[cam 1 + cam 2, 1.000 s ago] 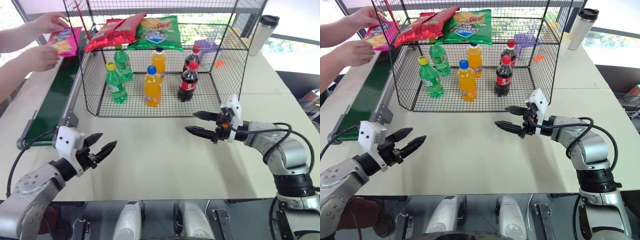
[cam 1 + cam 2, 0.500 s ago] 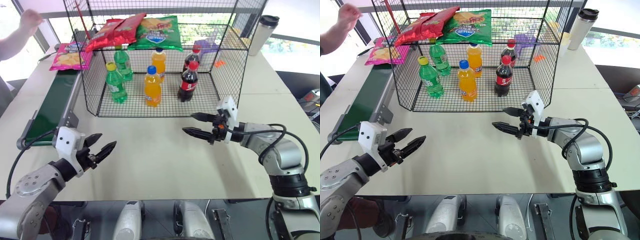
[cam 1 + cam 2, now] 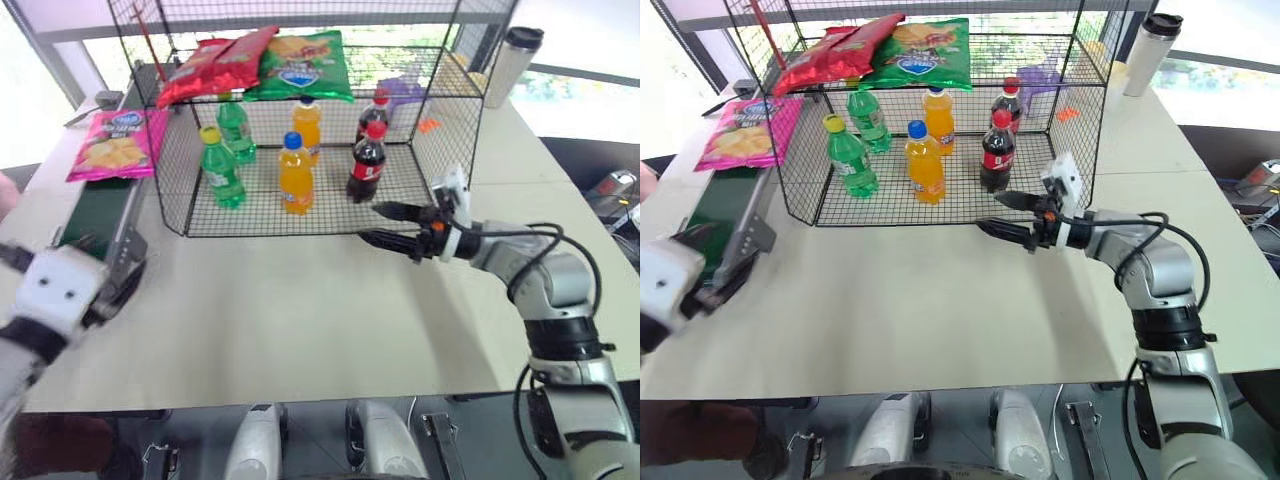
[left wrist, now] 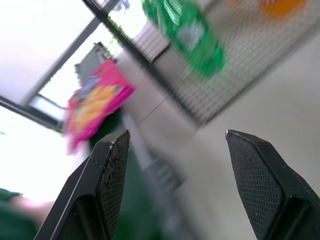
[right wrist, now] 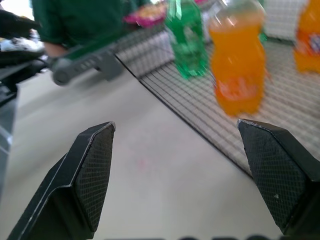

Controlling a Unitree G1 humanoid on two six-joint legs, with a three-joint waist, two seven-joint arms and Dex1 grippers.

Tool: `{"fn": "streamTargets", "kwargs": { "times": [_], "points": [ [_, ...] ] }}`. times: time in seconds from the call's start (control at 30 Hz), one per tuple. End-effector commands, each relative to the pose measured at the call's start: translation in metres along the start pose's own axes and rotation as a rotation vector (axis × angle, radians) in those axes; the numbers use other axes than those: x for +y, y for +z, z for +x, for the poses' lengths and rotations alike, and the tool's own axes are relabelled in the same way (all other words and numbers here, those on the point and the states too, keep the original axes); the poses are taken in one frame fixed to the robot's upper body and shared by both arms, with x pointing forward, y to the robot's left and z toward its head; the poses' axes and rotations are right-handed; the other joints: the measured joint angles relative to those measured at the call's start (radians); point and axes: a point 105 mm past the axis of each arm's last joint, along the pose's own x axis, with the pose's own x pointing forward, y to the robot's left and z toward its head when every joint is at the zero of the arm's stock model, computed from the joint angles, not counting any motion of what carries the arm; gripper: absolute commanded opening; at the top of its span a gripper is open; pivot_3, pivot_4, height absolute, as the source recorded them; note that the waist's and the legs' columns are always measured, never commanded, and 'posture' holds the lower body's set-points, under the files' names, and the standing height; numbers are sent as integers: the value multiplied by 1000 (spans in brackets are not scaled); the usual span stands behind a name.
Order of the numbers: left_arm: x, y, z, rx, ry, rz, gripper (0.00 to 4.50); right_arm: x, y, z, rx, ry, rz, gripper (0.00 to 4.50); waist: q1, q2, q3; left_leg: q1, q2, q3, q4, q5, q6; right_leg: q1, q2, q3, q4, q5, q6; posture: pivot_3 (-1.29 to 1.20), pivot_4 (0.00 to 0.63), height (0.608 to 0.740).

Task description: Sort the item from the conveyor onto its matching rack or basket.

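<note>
- Beige table (image 3: 300, 320) carries everything; bright windows run behind its far edge.
- Black wire rack (image 3: 452, 95) sits at the 12 o'clock end of the table, open front facing the robot.
- Rack upper shelf: two red chip bags (image 3: 212, 66) at the 10 o'clock corner, a green chip bag (image 3: 300, 68) touching them on the right.
- Rack floor: two green bottles (image 3: 218, 170), two orange bottles (image 3: 294, 176) and two cola bottles (image 3: 366, 164), all upright.
- Something purple (image 3: 402, 90) lies at the rack's far right corner; too small to identify.
- Conveyor (image 3: 92, 205), a dark green belt in a grey frame, runs along the table's left side just beside the rack.
- Pink chip bag (image 3: 111, 143) lies flat, face up, on the conveyor's far end, at about 10 o'clock in the head views, just outside the rack's left wall. Nothing is touching it.
- Left wrist view shows the same bag (image 4: 95, 102) ahead of the fingers, blurred, well apart from them.
- Left gripper (image 4: 172, 165): fingers spread wide, nothing between them. In the head views its white housing sits at 8 o'clock, near the conveyor's near end.
- Right gripper (image 3: 390, 226): fingers spread wide, empty, pointing toward the robot's left, just in front of the rack's lower front edge at about 2 o'clock.
- Tumbler (image 3: 507, 62) with a dark lid stands outside the rack at 1 o'clock.
- A person in a green top (image 5: 75, 22) shows in the right wrist view beyond the conveyor.
</note>
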Motion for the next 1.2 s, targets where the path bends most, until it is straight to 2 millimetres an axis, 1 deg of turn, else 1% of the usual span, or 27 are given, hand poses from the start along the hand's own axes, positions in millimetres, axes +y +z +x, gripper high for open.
{"fn": "streamTargets", "kwargs": {
  "times": [0.03, 0.1, 0.17, 0.23, 0.37, 0.5, 0.6, 0.83, 0.97, 1.2],
  "points": [
    [15, -17, -20, 63, 45, 302, 3180, 6, 7, 23, 8, 62, -92, 4030, 0, 0, 0, 0, 0, 0, 0, 0, 0, 0, 0, 0, 0, 0, 0, 0, 150, 740],
    [17, -32, -28, 95, 59, 395, 3180, 12, 8, 38, 18, 105, -123, 4030, 1, 0, 0, 1, 0, 0, 0, 0, 0, 0, 0, 0, 0, 0, -1, 0, 150, 740],
    [16, -43, -33, 104, 81, 454, 3180, 19, 11, 53, 2, 150, -127, 4030, 3, 0, 0, 1, 1, 0, 0, 0, 0, -1, 0, 0, 0, 0, -1, 0, 150, 740],
    [12, -51, -33, 94, 100, 483, 3180, 27, 12, 63, -13, 200, -121, 4030, 3, 0, 0, 0, 1, 0, 0, 0, 0, -1, -1, 0, 0, 0, -1, 0, 150, 740],
    [1, -62, -27, 80, 102, 509, 3180, 34, 7, 75, -11, 240, -110, 4030, 3, 0, 0, -2, 1, 0, 0, 0, 0, -2, -2, 0, 0, 0, -1, 0, 150, 740],
    [-6, -64, -19, 68, 118, 519, 3180, 35, 7, 76, -41, 240, -76, 4030, 0, -1, 0, -2, 1, 1, 0, 0, 0, -2, -2, 0, 0, 1, 0, 0, 150, 740],
    [-13, -66, -16, 65, 113, 519, 3180, 37, 2, 73, -27, 248, -73, 4030, -2, -1, -1, -2, 2, 1, 0, 0, 0, -2, -2, 0, 1, 1, 0, 0, 150, 740],
    [-19, -67, -14, 68, 126, 514, 3180, 30, -4, 69, -11, 205, -69, 4030, -2, -1, -1, -1, 2, 1, 0, 0, 0, -2, -2, 0, 1, 1, 0, 0, 150, 740],
    [-21, -68, -15, 76, 135, 517, 3180, 27, -9, 67, 3, 185, -75, 4030, -1, -1, -1, -1, 2, 1, 0, 0, 0, -2, -2, 0, 1, 1, 0, 0, 150, 740],
    [-20, -72, -16, 95, 131, 518, 3180, 24, -11, 67, 5, 155, -76, 4030, -1, -1, -1, -1, 2, 1, 0, 0, 0, -2, -2, 0, 2, 1, 0, 0, 150, 740]
  ]
}}
